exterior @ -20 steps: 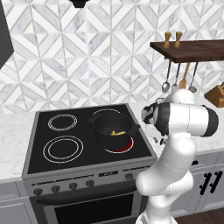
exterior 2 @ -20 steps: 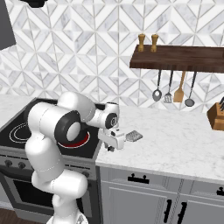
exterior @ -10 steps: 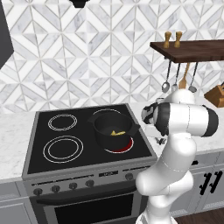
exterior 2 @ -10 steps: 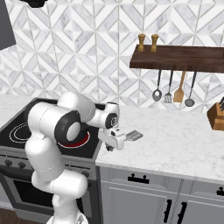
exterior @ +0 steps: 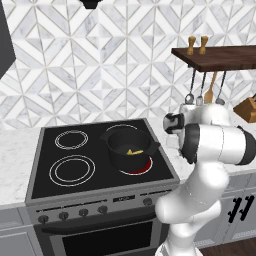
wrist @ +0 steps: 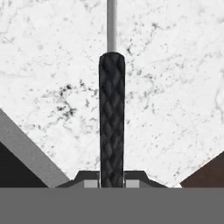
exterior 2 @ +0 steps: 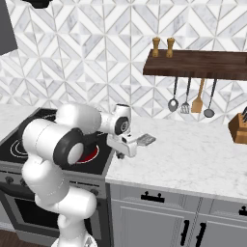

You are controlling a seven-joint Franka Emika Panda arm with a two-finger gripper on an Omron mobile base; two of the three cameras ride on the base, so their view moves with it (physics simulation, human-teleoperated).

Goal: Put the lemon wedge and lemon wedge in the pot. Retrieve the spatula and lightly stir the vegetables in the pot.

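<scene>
1. Spatula [wrist: 112, 118]: one, its black textured handle clamped between the two fingertips [wrist: 89, 181] of the gripper [exterior 2: 126, 150], which is pressed shut on it. In the hand view the handle runs straight away from the gripper along the picture's vertical, narrowing into a thin grey shaft at the far end.
2. In the right base view its slotted grey blade [exterior 2: 144, 140] sticks out of the gripper toward the right, lying roughly level just above the white marble counter [exterior 2: 193, 159], beside the stove's right edge.
3. Pot [exterior: 129, 149]: one, dark with two short side handles, upright on the front right burner, whose ring glows red.
4. Lemon wedges [exterior: 133, 152]: small yellow pieces lie inside the pot; I cannot tell their exact count.
5. Stove [exterior: 75, 170]: four burners, one black glass top.
6. Wooden shelf [exterior 2: 202, 64]: one, with two shakers on top and four utensils hanging beneath it.
7. Knife block [exterior 2: 238, 127]: one, at the counter's far right.
</scene>
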